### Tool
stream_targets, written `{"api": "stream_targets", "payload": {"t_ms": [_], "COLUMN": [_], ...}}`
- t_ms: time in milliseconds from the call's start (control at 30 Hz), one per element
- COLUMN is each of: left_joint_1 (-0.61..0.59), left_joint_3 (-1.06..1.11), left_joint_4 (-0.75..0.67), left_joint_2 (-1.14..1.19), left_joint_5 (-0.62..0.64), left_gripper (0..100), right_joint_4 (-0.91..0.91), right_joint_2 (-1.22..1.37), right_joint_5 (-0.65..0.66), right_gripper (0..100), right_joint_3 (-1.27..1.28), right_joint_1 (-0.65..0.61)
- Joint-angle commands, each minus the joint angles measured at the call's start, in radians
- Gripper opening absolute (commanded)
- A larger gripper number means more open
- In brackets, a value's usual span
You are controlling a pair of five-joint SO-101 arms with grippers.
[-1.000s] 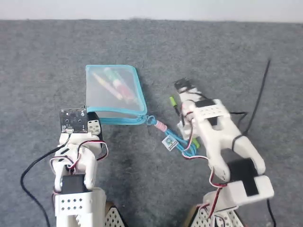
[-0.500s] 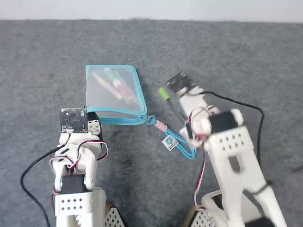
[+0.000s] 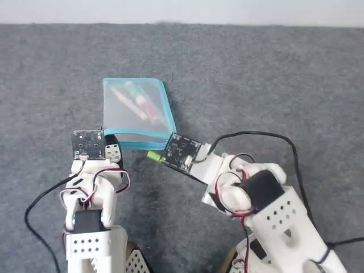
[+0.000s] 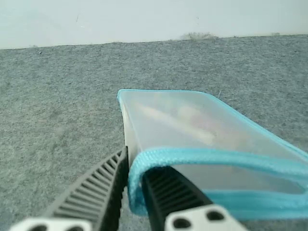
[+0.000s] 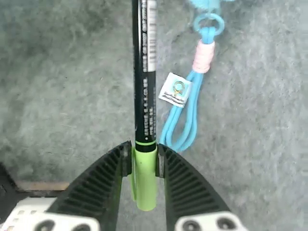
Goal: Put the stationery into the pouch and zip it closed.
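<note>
while both arms sit low in the high view, the translucent flat pouch with turquoise zip trim (image 3: 136, 111) lies on the grey felt-like counter (image 3: 273, 85), in the upper left-centre of the frame. through its clear face the high view lets a few coloured pens (image 3: 139, 102) be seen, lying slantwise inside. its lower left corner meets the left gripper (image 4: 134, 168); close up, the left wrist view has the two black ribbed fingers pressed together on the turquoise edge, with the pouch's cloudy wall rising behind them.

the right gripper (image 5: 143, 147) is closed around a black pen with a lime green cap (image 5: 144, 72), pinching it where cap meets barrel. in the high view the green end pokes out just below the pouch's lower right corner, beside the arm's camera board. the right wrist view adds the pen's white-printed barrel and, just beside it on the counter, a turquoise cord loop with a pink bead and a small white tag (image 5: 185, 120).
</note>
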Motion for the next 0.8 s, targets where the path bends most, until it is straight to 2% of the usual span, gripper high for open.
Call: {"api": "stream_targets", "payload": {"t_ms": [0, 133, 300, 467, 667, 767], "left_joint_1": [0.008, 0.008, 0.008, 0.009, 0.158, 0.247], "left_joint_3": [-0.025, -0.015, -0.001, 0.001, 0.022, 0.024], "left_joint_4": [-0.035, -0.052, -0.072, -0.075, -0.04, 0.0], "left_joint_2": [-0.028, -0.028, -0.028, -0.028, -0.028, -0.028], "left_joint_5": [0.006, 0.006, 0.006, 0.006, 0.0, -0.052], "left_gripper": [1, 1, 1, 1, 1, 1], "right_joint_4": [-0.085, -0.151, -0.16, -0.157, -0.148, -0.13], "right_joint_2": [0.081, 0.229, 0.412, 0.564, 0.771, 0.881], "right_joint_5": [-0.058, -0.11, -0.126, -0.207, -0.256, -0.261], "right_gripper": [0.6, 0.6, 0.6, 0.6, 0.6, 0.7], "right_joint_3": [0.002, -0.057, -0.169, -0.338, -0.557, -0.683], "right_joint_1": [-0.015, -0.015, -0.013, -0.013, 0.001, 0.028]}}
